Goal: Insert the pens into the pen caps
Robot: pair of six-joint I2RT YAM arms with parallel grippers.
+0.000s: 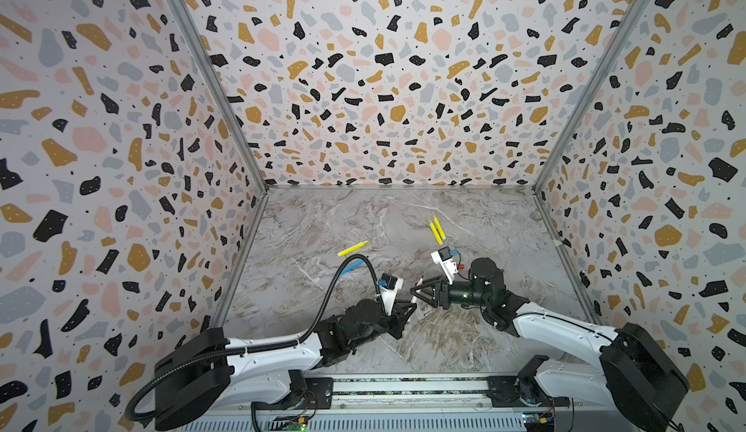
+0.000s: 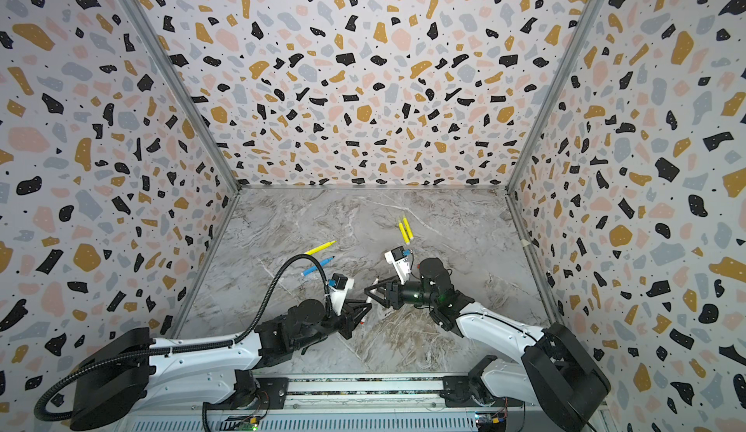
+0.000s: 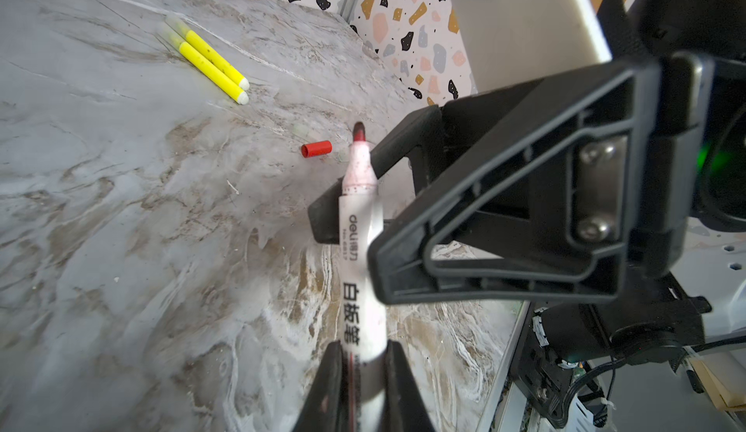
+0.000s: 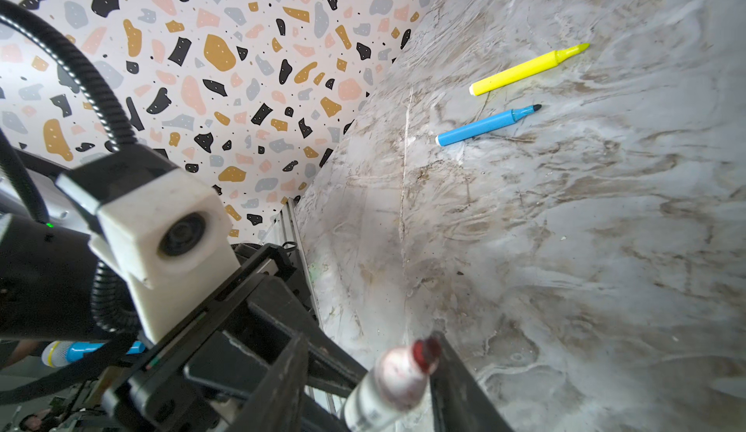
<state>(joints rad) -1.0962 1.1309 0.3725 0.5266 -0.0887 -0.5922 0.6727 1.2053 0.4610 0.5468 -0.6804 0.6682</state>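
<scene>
We see the left gripper pressed together on the lower barrel of the white pen, around the middle of the table and toward its near edge. The pen is tilted, its red rear end on the near side below the fingers and its bare dark-red tip pointing to the far side. The right gripper reaches in from the right until it almost meets the left one, and its jaws stand spread on either side of the pen's neck, just behind the tip. In the right wrist view one finger lies against the tip while a gap shows between the pen and the other finger, so these jaws are not clamped on it. The red cap lies on its side on the table beyond the tip, a little farther and to the right of both grippers, held by neither. Farther off on the right lies the pair of yellow pens, side by side and touching. To the left and farther, well apart from the grippers, the single yellow pen and the blue pen lie near each other, uncapped.
</scene>
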